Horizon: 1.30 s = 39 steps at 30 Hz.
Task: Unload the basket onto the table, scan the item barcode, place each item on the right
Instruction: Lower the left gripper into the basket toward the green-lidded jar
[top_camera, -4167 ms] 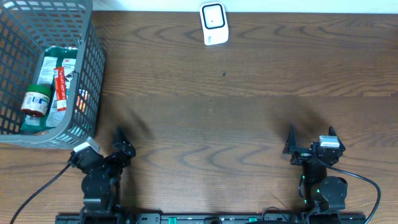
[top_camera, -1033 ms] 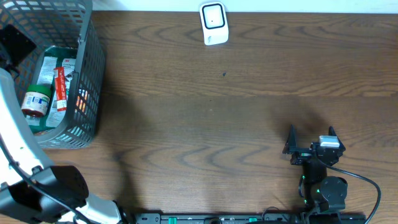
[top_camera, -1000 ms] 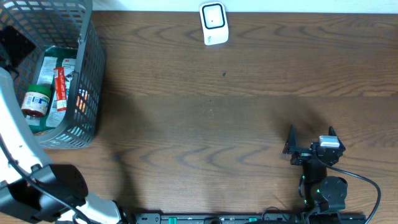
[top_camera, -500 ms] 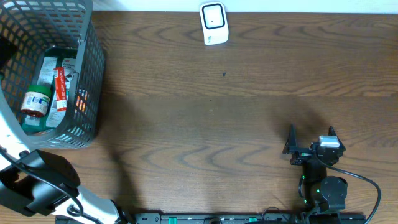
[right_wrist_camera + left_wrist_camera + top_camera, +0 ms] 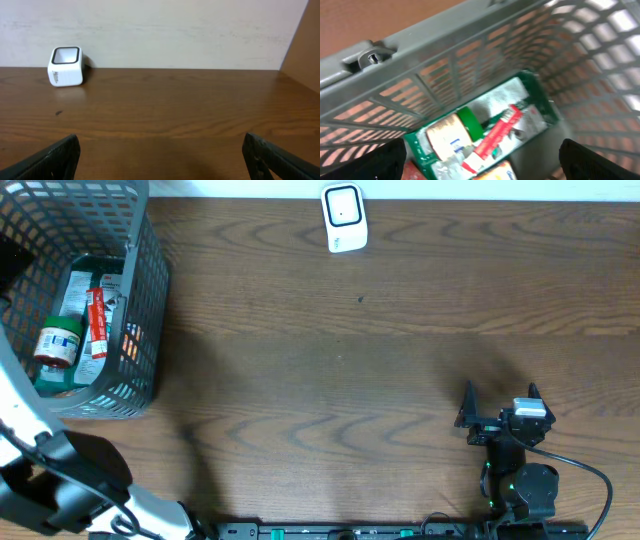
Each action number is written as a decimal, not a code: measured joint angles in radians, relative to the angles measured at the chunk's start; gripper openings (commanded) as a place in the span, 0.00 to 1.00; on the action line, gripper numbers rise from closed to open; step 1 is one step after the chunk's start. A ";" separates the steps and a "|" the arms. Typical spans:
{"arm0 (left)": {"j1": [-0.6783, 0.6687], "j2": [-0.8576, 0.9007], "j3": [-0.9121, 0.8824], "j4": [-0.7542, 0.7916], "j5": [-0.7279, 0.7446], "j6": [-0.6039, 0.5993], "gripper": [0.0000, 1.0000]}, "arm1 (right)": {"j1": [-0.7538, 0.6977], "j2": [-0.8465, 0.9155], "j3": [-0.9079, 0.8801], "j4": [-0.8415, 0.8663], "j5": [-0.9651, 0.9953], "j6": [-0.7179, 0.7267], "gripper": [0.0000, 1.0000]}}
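Several items lie in the grey mesh basket [image 5: 140, 240] at the far left: a bottle with a green cap [image 5: 56, 340], a red tube [image 5: 96, 320] and a green box [image 5: 78, 285] under them. The left wrist view looks down on the same bottle [image 5: 451, 136] and tube [image 5: 496, 134]. My left gripper [image 5: 480, 162] hangs open above them, touching nothing. The white barcode scanner [image 5: 343, 218] stands at the table's far edge, also seen from the right wrist [image 5: 66, 66]. My right gripper [image 5: 500, 394] rests open near the front edge with nothing between its fingers.
The basket's rim and handle [image 5: 375, 55] cross the left wrist view close under the camera. An orange packet [image 5: 495, 172] lies beside the tube. My left arm's white link [image 5: 22, 415] reaches up along the left edge. A wall rises behind the scanner.
The left arm, folded at the front edge a few seconds ago, now reaches over the basket. In the last second it has slid a little further left. The right arm has not moved.
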 measured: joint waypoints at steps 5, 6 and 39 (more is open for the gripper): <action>-0.004 -0.128 -0.002 0.014 0.134 0.000 0.98 | 0.000 0.000 0.000 0.000 0.000 0.000 0.99; -0.005 -0.160 -0.002 0.013 0.157 0.000 0.98 | 0.000 0.000 0.000 0.000 0.000 0.000 0.99; -0.005 -0.344 -0.002 -0.178 0.327 -0.008 0.98 | 0.000 0.000 0.000 0.000 0.000 0.000 0.99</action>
